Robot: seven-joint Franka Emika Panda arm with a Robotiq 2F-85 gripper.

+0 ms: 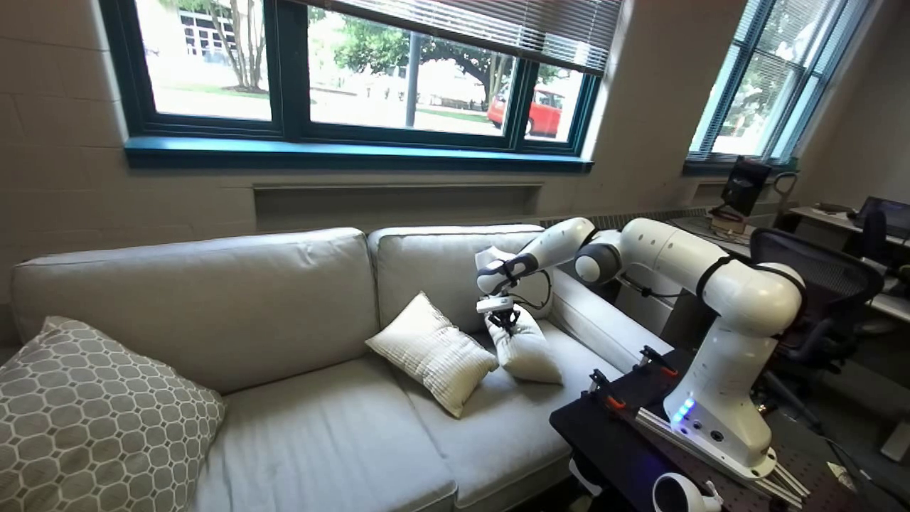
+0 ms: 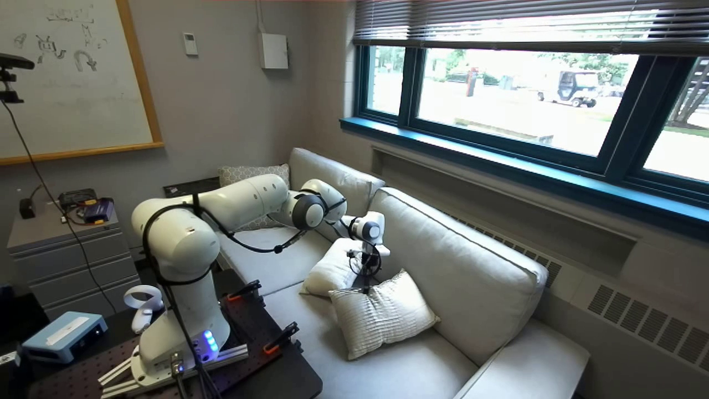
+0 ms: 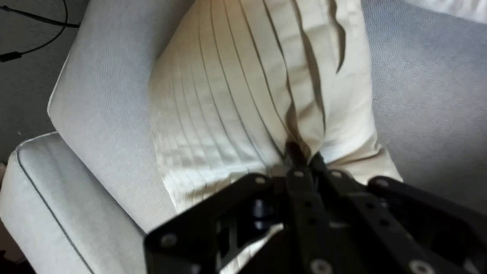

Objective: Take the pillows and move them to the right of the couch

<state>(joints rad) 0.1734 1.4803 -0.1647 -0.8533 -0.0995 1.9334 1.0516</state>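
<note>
Probably wanna haul the white pillow (image 3: 251, 95) toward the couch armrest (image 3: 57, 205), down-left in the wrist view from the fingers (image 3: 296, 154) clamped on its bunched-up pleats

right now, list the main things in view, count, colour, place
couch: 1, beige, along wall
plain pillows: 2, white, on couch
patterned pillow: 1, grey, couch end
windows: 2, teal-framed, one above couch
table: 1, black, before couch
clamps: 2, black-orange, table edge
cabinet: 1, grey, below whiteboard
whiteboard: 1, white, above cabinet
office chair: 1, black, behind robot
controller: 1, white, near robot
robot: 1, white, at table
fingers: 2, black, pinching a plain pillow
</note>
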